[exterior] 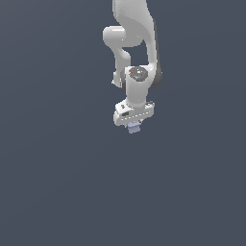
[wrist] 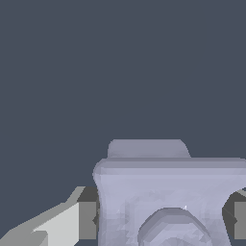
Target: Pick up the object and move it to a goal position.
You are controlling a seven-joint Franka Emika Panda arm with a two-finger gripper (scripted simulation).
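The object is a small pale lavender-grey irregular piece with a flared rim, hanging under the white gripper at the end of the arm, near the middle of the exterior view. In the wrist view the object looms large, with a raised round mark on its near face. One grey fingertip presses on one side of it and the other fingertip on the opposite side. The gripper is shut on the piece. No goal marker shows in either view.
The white arm comes down from the top of the exterior view. Around and behind it there is only a uniform dark grey-blue surface.
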